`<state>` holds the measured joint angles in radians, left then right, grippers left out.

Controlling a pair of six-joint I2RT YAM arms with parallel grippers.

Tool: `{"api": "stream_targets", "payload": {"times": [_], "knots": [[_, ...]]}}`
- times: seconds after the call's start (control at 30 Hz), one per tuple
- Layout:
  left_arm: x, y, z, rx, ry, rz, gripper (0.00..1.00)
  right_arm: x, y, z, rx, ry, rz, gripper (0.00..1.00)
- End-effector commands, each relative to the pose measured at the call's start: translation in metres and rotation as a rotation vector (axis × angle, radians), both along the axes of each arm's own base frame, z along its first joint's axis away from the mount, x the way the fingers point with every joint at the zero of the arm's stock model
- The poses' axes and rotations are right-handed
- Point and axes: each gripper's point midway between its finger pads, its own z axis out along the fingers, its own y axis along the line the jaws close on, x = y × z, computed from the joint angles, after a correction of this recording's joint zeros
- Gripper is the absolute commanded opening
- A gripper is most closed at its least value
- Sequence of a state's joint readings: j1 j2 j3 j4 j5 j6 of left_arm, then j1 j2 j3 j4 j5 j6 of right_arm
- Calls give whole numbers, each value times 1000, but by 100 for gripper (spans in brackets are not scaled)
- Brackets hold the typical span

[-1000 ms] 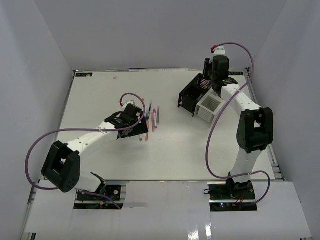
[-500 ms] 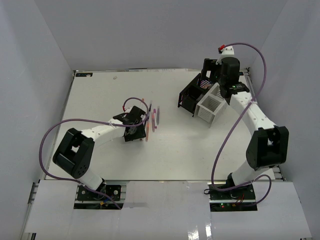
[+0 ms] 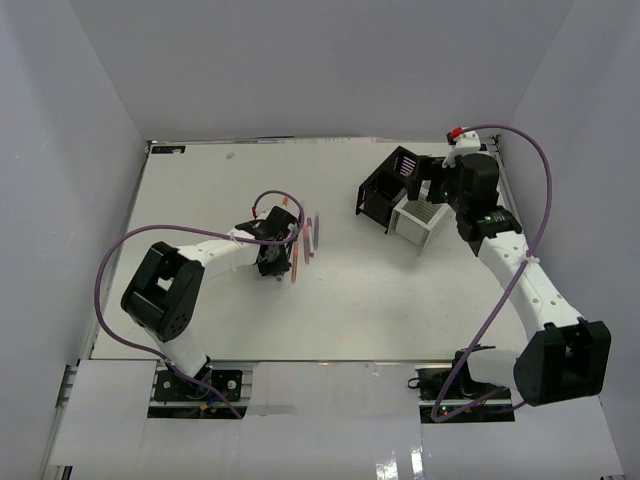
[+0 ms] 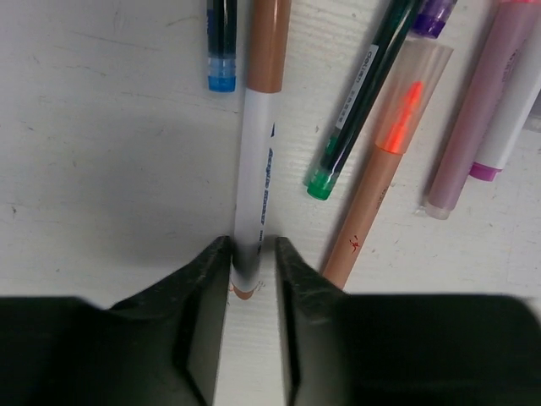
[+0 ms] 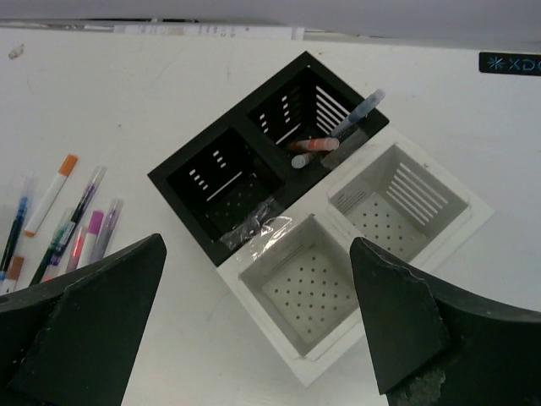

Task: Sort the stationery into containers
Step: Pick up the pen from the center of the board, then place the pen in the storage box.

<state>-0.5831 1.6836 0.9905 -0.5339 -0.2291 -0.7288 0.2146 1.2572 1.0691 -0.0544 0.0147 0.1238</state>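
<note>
Several loose pens and markers [image 3: 303, 238] lie in a row at mid-table. My left gripper [image 3: 283, 258] is down at their near end. In the left wrist view my left gripper [image 4: 251, 262] is closing on the end of a white pen with orange-brown ends [image 4: 254, 169], which lies flat on the table. The black container [image 3: 383, 190] and the white container [image 3: 420, 218] stand side by side at the back right. My right gripper [image 3: 436, 188] hovers open above them with nothing in it. Pens [image 5: 317, 145] stand in the black container's [image 5: 182, 207] far compartment. The white container [image 5: 262, 317] holds nothing.
Beside the white pen lie a blue-tipped pen [image 4: 221, 42], a green-tipped pen [image 4: 355, 110], an orange marker [image 4: 380, 178] and a pink marker [image 4: 478, 118]. Crumpled clear film [image 5: 262, 228] lies on the rims between the two containers. White walls enclose the table.
My left gripper has lowered onto the pens and is closing on the white pen. My right gripper has opened and drawn back from over the black container toward the near side of the table.
</note>
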Motion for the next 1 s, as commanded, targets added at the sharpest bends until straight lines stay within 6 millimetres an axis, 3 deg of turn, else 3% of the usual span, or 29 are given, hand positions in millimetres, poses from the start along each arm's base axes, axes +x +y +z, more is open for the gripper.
{"api": "stream_targets", "payload": {"times": [0.0, 0.23, 0.4, 0.5, 0.67, 0.7, 0.83, 0.97], "knots": [[5, -4, -4, -9, 1, -13, 34, -16, 3, 12, 23, -26, 40, 96], [2, -3, 6, -17, -14, -52, 7, -34, 11, 2, 36, 7, 101, 96], [2, -4, 32, -39, -63, -95, 1, -43, 30, 5, 90, 30, 188, 97], [7, -12, 57, -77, -144, -171, 1, -50, 56, 9, 135, 55, 295, 97], [17, -33, 106, -128, -389, -465, 0, -69, 122, 6, 177, 148, 516, 97], [14, -35, 116, -146, -435, -516, 0, -71, 132, 13, 189, 152, 544, 97], [-3, -67, 151, -253, -587, -796, 4, -86, 182, 12, 251, 235, 673, 97], [-11, -78, 159, -265, -618, -910, 6, -85, 208, 13, 279, 272, 712, 96]]}}
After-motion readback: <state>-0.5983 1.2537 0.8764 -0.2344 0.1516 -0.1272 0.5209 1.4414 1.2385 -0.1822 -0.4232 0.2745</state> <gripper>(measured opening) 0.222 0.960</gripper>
